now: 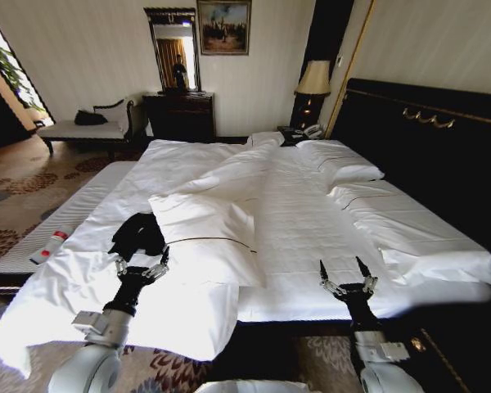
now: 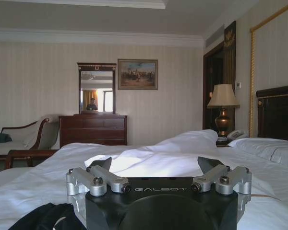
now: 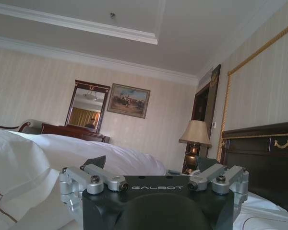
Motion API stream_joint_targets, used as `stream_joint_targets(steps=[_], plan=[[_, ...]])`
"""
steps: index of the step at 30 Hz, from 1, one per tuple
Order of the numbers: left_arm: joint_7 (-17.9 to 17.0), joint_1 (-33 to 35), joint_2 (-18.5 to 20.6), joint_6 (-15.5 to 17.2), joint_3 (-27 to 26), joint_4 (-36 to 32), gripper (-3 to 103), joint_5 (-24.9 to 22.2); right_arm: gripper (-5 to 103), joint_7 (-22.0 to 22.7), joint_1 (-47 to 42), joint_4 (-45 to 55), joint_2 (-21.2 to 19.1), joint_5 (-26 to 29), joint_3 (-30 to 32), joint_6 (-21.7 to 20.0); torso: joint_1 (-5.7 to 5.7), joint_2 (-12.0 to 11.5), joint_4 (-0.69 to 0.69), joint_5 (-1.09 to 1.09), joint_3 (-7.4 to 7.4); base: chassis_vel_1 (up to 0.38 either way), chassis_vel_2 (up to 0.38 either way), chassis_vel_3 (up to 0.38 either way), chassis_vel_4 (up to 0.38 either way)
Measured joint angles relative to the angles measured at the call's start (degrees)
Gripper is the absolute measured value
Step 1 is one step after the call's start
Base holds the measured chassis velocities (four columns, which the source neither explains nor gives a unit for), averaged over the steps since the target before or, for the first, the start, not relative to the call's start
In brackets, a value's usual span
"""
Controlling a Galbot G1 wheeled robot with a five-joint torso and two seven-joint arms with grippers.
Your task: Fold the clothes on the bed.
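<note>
1. Left claw (image 1: 141,264) is stretched out low over the near edge of the bed (image 1: 311,237), fingers spread wide, nothing in them. It sits just short of the black T-shirt (image 1: 137,232), not touching as far as I can see.
2. Right claw (image 1: 346,273) is in the same kind of pose, reaching over the bed's near edge well off to the right of the shirt, fingers wide apart and empty.
3. The shirt is a crumpled dark heap on the white duvet (image 1: 286,221), near the bed's left side, right beside a white pillow. In the left wrist view a bit of it (image 2: 48,218) pokes in next to the claw body.
4. Around the bed: a red-and-white bottle-ish thing (image 1: 49,246) on the striped bench left of the bed, a chaise (image 1: 86,128), a dark dresser (image 1: 180,115) with a mirror (image 1: 173,51), a painting (image 1: 224,26) and a lamp (image 1: 314,80) by the headboard (image 1: 425,139).
5. Count: one shirt, two claws, at least two pillows (image 1: 340,160) by the headboard.
</note>
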Motion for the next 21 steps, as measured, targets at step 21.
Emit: stream_joint_targets(steps=[21], plan=[[0.0,0.0,0.7,-0.1,-0.4,-0.1,100,-0.4,100,-0.2,0.2,-1.0,-0.1,-0.5,-0.1,0.3,0.00,0.0,0.00,0.00,0.00,0.053,0.095,-0.041,-0.099]])
